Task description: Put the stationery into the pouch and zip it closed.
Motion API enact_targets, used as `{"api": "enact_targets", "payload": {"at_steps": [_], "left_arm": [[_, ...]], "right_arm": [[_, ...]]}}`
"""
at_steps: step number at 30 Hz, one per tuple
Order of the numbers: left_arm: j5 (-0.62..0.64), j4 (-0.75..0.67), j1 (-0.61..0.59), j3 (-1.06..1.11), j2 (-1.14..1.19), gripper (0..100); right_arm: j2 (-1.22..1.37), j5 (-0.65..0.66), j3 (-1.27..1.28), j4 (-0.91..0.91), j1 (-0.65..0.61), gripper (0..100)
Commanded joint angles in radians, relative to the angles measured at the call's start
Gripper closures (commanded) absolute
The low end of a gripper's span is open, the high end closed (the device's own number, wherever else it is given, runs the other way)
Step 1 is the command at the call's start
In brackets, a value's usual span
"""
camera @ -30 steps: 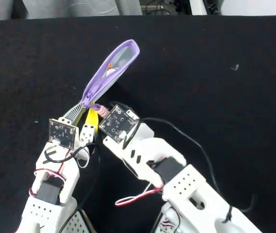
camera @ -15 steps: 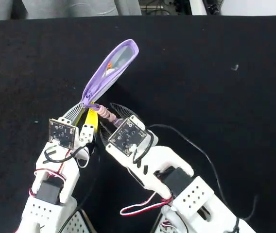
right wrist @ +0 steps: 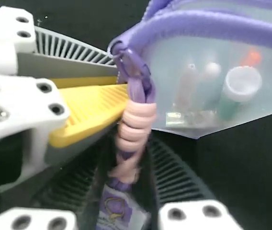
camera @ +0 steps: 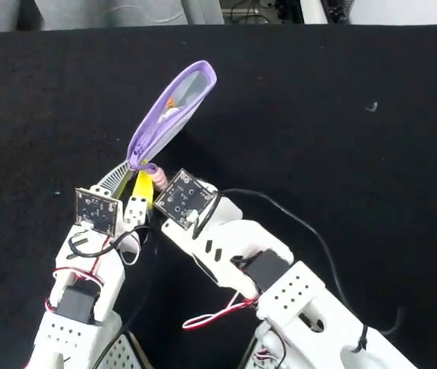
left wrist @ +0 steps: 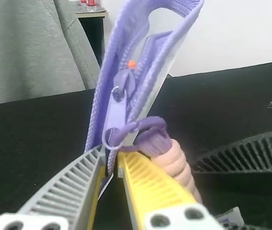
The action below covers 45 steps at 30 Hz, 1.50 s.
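Purple pouch (camera: 174,104) stands on edge over the black table (camera: 357,154). Its near corner is pinched between my left fingers (left wrist: 145,175), which are closed on it. Stationery (right wrist: 236,86) sits inside behind the clear wall, so I judge the loading done. The zip gapes open along most of its length, with the slider (left wrist: 117,120) just above the left fingers. My right fingers (right wrist: 172,179) are closing around the pink coiled pull (right wrist: 135,122) hanging from that slider. Nearly the whole zipping run is left.
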Motion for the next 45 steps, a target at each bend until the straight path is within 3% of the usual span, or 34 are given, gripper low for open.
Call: {"api": "enact_targets", "payload": {"at_steps": [1,6,14,21,34,45], "left_arm": [[0.012,-0.029,-0.008,0.019,-0.008,97],[0.012,-0.029,-0.010,0.019,-0.008,97],[0.012,-0.029,-0.008,0.019,-0.008,97],[0.012,-0.028,-0.015,0.019,-0.008,97],[0.011,-0.026,-0.015,0.021,-0.008,97],[0.011,-0.023,-0.015,0.022,-0.006,97]], "right_arm": [[0.007,0.005,-0.064,-0.020,-0.018,95.2],[0.007,0.005,-0.062,-0.018,-0.018,82.3],[0.007,0.006,-0.062,-0.020,-0.018,81.6],[0.005,0.008,-0.081,-0.014,-0.014,98.9],[-0.105,0.008,-0.277,0.273,0.160,98.7],[-0.266,0.008,-0.348,0.318,0.296,98.8]]}}
